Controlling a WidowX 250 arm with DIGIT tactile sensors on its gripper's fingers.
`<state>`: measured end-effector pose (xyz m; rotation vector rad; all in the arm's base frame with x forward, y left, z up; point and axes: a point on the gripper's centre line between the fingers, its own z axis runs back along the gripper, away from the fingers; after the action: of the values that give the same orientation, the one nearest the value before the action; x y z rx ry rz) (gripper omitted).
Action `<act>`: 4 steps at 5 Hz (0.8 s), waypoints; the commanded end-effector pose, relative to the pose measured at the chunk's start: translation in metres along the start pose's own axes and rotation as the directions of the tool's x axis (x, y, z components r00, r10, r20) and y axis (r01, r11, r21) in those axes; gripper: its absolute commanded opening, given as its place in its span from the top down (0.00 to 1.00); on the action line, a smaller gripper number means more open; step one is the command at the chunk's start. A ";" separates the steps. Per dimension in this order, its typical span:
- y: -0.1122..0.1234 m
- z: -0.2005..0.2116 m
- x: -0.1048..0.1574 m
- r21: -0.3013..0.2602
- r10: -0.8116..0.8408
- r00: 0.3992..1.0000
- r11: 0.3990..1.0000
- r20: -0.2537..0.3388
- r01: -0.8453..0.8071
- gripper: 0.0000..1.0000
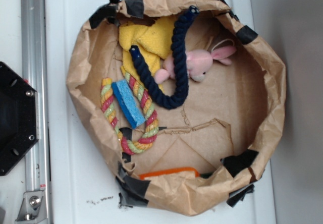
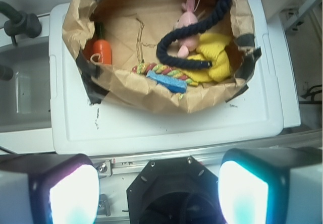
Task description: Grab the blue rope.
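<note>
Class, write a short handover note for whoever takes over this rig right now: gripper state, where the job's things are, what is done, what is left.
Gripper: open, empty, held high above the white surface, short of the bag.
Blue rope: lies in a U inside the brown paper bag, draped over the pink bunny and the yellow cloth, with one knotted end near the bag's rim.
Nearby: striped rope ring with the light-blue sponge on it; don't confuse them.
Done: nothing grasped.
Left: move over the bag, descend, close on the rope.
</note>
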<state>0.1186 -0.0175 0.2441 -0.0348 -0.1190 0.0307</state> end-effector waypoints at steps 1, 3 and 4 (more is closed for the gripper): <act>0.000 0.000 0.000 0.000 0.000 1.000 1.000 0.000 0.000 0.00; 0.025 -0.072 0.089 0.128 0.432 0.874 0.876 0.220 -0.465 0.00; 0.044 -0.117 0.128 0.233 0.617 0.763 0.726 0.194 -0.647 0.00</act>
<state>0.2582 0.0108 0.1281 0.2442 -0.1513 0.7118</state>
